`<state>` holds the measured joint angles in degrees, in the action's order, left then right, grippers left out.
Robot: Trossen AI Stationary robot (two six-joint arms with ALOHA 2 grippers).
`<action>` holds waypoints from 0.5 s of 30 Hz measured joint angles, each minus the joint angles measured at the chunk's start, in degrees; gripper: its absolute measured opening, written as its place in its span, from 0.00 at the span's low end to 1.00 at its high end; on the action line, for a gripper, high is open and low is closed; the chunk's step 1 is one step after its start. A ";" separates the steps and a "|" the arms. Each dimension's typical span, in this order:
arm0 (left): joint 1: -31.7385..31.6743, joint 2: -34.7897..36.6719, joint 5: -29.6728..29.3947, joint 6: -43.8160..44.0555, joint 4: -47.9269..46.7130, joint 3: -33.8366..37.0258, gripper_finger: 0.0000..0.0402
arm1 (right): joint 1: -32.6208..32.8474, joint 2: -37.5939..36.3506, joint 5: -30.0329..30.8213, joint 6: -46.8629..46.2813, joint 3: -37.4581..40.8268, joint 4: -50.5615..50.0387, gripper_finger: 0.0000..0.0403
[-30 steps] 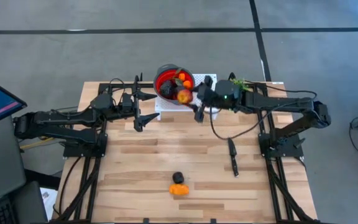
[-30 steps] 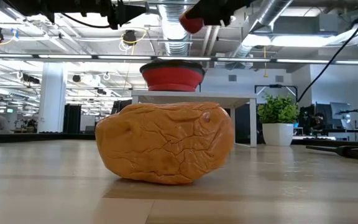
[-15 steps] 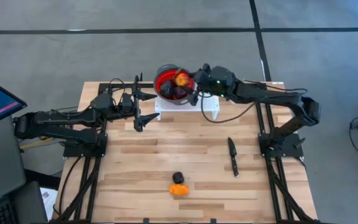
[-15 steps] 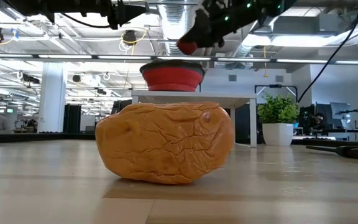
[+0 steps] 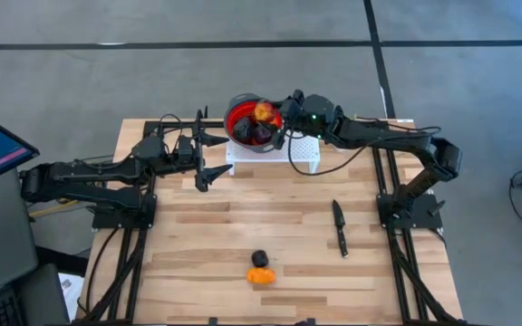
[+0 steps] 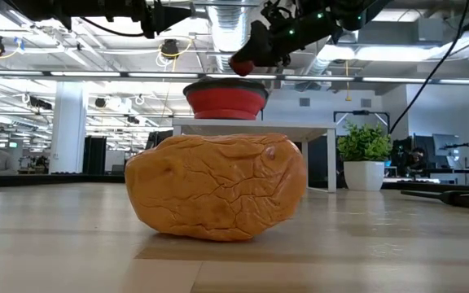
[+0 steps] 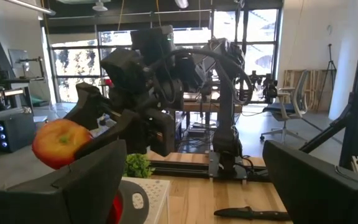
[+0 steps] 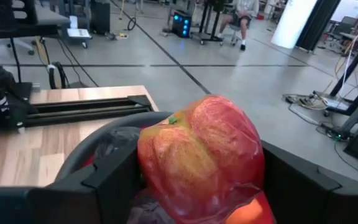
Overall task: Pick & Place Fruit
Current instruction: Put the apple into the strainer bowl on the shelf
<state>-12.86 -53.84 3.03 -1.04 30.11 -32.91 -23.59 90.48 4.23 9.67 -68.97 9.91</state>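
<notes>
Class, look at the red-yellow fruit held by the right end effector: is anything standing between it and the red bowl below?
Nothing visible blocks it. The right end effector holds the red-yellow fruit directly above the red bowl, whose open top already holds dark fruit. The left end effector waits off to the side.

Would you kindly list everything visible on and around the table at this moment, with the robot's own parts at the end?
Red-yellow fruit: one, red and yellow, held above the bowl.
Bowl: one, red, on the white stand at the table's far edge, with dark and orange fruit inside.
White stand: one, white, far middle of the table.
Orange piece: one, orange, near edge of the table.
Plum: one, dark, touching the orange piece.
Knife: one, black, right of centre.
Potted plant: one, green in a white pot, far right.
Left gripper: dark, open, waiting at the left of the stand.
Right gripper: dark, holding the red-yellow fruit.
</notes>
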 joint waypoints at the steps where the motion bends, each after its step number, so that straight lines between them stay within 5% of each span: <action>1: -0.02 0.00 -0.02 0.00 -0.02 0.00 0.93 | 0.00 0.00 0.00 0.57 0.00 0.00 0.73; 15: -0.01 0.00 0.00 0.00 0.00 0.00 0.93 | -0.04 0.00 0.04 7.26 0.02 -0.02 0.77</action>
<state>-12.88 -53.84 3.02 -1.04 30.11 -32.91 -23.64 90.48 4.27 16.93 -68.95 9.89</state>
